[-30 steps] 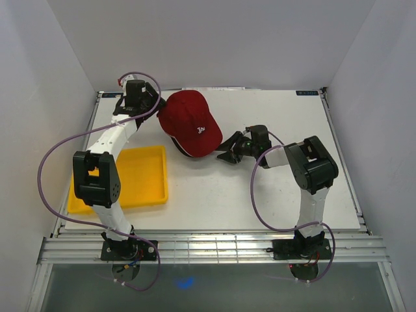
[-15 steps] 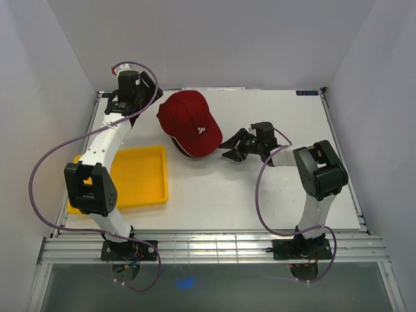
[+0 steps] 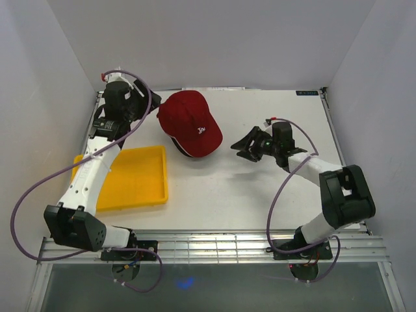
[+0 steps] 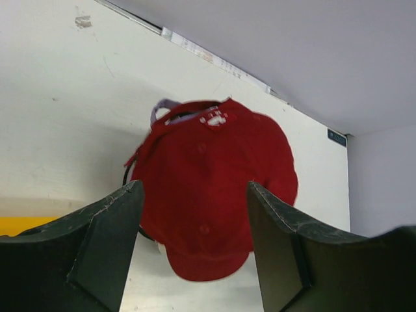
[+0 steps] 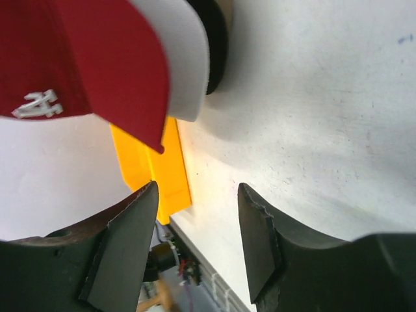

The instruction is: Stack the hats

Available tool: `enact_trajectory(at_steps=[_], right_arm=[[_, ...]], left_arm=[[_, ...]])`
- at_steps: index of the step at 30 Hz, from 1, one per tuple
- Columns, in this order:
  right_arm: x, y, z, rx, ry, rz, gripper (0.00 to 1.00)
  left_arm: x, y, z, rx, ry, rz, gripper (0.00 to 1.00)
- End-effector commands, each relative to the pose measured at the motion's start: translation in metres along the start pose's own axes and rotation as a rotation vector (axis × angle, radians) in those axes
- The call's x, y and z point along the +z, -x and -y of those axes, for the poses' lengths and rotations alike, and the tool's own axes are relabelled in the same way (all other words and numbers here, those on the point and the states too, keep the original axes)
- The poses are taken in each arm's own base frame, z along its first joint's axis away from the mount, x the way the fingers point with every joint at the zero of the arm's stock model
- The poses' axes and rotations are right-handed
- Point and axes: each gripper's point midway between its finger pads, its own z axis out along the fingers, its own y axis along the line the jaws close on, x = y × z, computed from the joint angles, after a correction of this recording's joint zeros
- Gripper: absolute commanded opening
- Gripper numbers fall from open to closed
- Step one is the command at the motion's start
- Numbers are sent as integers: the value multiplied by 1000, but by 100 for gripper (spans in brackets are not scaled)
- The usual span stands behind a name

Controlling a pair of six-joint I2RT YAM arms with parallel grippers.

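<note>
Overhead and wrist views of the stacking task at a late stage. The dark red cap [image 3: 190, 127] sits crown-up at the back centre of the table [image 3: 286, 195], brim toward the near right, and it is the topmost layer of a pile. In the right wrist view you can see a white brim [image 5: 185, 58] directly beneath the red one, and below that a black edge [image 5: 214, 39] that you cannot assign with certainty to a cap or to a support. In the left wrist view a lavender strap [image 4: 161, 104] shows at the rear of the pile, under the red crown. How many caps lie underneath cannot be counted from these views. The left gripper [image 4: 192, 187] hangs near the back left corner, facing the rear of the pile, jaws wide apart with nothing between them. The right gripper [image 3: 236, 151] stands just off the brim side, apart from the cap, jaws likewise parted and empty. The yellow tray [image 3: 140, 188] at the near left holds no cap, and you will find no loose cap elsewhere on the table. Judged from this, the stacking itself appears done: every visible cap is in the one pile. What may be left for you is to confirm that the brims sit nested and aligned, then clear both arms.
</note>
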Motion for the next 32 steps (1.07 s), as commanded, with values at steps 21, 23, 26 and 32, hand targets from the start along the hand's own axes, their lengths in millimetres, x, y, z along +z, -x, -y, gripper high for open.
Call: enact_trajectory(at_steps=[21,23,26,32], right_arm=[[-198,6,-77,-643,-190,442,78],[-200,4,-74,-646,-202,431,79],[-200,4,-74,-644,-204,426,82],[-203,8,-79,-670,-213,432,83]], left_arm=[[-150,-130,15,159,-252,-282,97],[-151,-134,12,167,-252,-291,97],[-154,-134,10,183,-254,-291,97],[-157,-135,8,210,-250,-303,97]])
